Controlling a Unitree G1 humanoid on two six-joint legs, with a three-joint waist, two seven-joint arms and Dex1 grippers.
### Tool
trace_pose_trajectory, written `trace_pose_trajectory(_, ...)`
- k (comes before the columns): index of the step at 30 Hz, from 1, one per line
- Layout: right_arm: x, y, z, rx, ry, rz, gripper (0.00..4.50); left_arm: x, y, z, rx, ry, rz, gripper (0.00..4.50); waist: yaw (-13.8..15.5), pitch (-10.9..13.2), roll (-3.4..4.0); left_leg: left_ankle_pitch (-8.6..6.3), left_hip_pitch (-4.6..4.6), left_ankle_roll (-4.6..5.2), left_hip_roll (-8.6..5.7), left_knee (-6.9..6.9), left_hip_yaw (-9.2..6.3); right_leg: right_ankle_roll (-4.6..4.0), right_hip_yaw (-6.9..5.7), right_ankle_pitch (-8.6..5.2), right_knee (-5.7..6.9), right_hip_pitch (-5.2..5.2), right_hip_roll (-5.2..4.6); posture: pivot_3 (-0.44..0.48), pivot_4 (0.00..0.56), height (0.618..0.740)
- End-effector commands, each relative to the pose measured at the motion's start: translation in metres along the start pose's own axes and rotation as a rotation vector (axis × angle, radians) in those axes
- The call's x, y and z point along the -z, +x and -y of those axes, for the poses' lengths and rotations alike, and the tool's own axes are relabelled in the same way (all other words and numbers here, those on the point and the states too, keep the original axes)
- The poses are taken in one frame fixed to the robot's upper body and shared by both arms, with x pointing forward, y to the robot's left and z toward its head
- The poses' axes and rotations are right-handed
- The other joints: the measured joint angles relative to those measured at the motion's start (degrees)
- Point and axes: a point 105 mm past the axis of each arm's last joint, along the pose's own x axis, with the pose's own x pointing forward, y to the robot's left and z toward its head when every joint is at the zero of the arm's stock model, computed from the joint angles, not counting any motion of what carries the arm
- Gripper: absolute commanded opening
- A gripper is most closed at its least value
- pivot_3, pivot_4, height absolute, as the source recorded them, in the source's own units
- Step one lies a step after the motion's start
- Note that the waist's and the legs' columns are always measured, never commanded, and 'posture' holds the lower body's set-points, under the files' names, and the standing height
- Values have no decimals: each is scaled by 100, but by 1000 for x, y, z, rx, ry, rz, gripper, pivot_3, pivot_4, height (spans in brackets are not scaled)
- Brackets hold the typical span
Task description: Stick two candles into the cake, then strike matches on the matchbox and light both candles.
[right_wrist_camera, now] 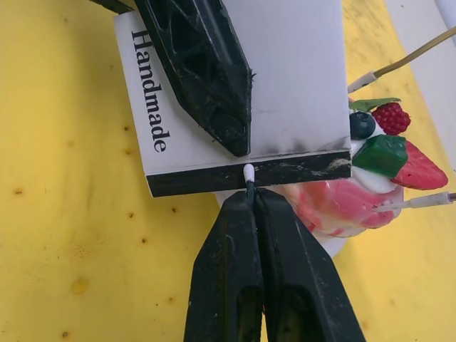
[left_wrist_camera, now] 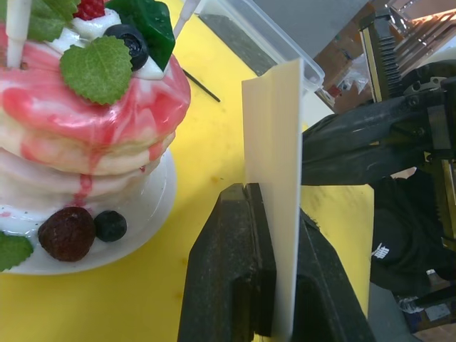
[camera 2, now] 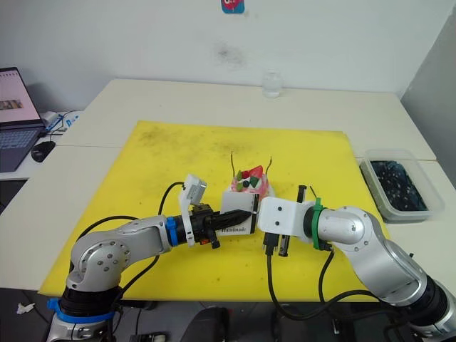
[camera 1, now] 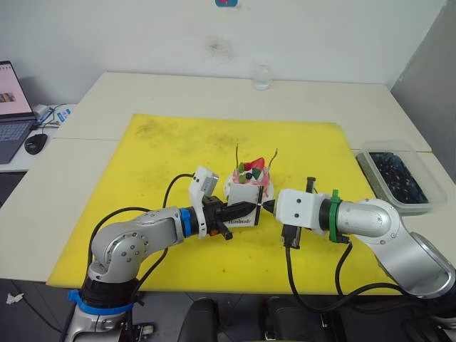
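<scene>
Both candles point(camera 1: 238, 158) already stood in the cake point(camera 1: 251, 179), rising above its strawberry topping, so by the look of it the first half of the task was done. No flame showed on either wick, so the lighting was judged still to come.

The left end effector point(camera 1: 246, 207) was clenched on the matchbox point(right_wrist_camera: 235, 92), its fingers pinching the flat white box by its faces and holding it on edge just in front of the cake. The black striking strip point(right_wrist_camera: 249, 173) faced the right end effector, with the word "Handmade" running along the side of the box.

The right end effector point(right_wrist_camera: 251, 198) was clamped on a match point(right_wrist_camera: 249, 178), only the pale head showing beyond the fingertips. That head rested against the striking strip, directly ahead of the right end effector and just past the left fingertips. The cake sat immediately behind the box as seen from the right end effector, and beside the left one.

The step in hand appeared to be the first strike. Another thin dark stick point(left_wrist_camera: 200, 85), probably the second match, lay on the yellow mat point(camera 1: 178, 142) beyond the cake from the left end effector. Striking, lighting both candles and using that second match all seemed to remain.
</scene>
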Motion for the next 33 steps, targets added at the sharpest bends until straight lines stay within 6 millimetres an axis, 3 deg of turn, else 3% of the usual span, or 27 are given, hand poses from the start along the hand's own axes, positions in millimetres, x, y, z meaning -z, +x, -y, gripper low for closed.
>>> trace_pose_trajectory(1, 5, 1, -3, -12, -20, -18, 49, -14, 0, 12, 54, 39, 48, 0, 0, 0, 0, 0, 0, 0, 0, 0, 0, 0, 0, 0, 0, 0, 0, 0, 150, 740)
trace_pose_trajectory(15, 11, 7, -12, -60, -42, -29, 49, -19, 3, 20, 88, 37, 63, 0, 0, 0, 0, 0, 0, 0, 0, 1, 0, 0, 0, 0, 0, 0, 0, 0, 150, 740)
trace_pose_trajectory(18, 14, 12, -22, -109, -68, -29, 49, -32, 4, 25, 102, 66, 96, 0, 3, 0, 0, 0, -1, 0, 0, 2, -2, 0, -2, 0, 1, 0, 0, 0, 150, 740)
trace_pose_trajectory(21, 17, 6, -35, -188, -113, -27, 49, -64, -6, 28, 84, 145, 165, 0, 16, 0, -1, 0, -2, 0, -3, 7, -4, 3, -5, 2, 2, 3, 5, 0, 150, 740)
trace_pose_trajectory(25, 7, -7, -28, -182, -118, 1, 49, -84, -25, 24, 42, 222, 169, 0, -46, 0, -1, 0, 3, 0, -3, 6, 7, 5, 4, 3, 2, 2, 14, 0, 150, 740)
trace_pose_trajectory(30, -12, -17, -8, -101, -62, 63, 49, -75, -46, 21, 23, 226, 100, 0, -85, 1, -1, 1, 7, -2, 3, 3, 0, 5, 0, 3, 3, 3, 11, 0, 150, 740)
trace_pose_trajectory(33, -25, -21, 5, -54, -28, 114, 49, -54, -68, 9, -13, 141, 33, 0, -144, 1, -1, 2, 10, -4, 8, 0, 1, 4, 3, 3, 6, 2, 9, 0, 150, 740)
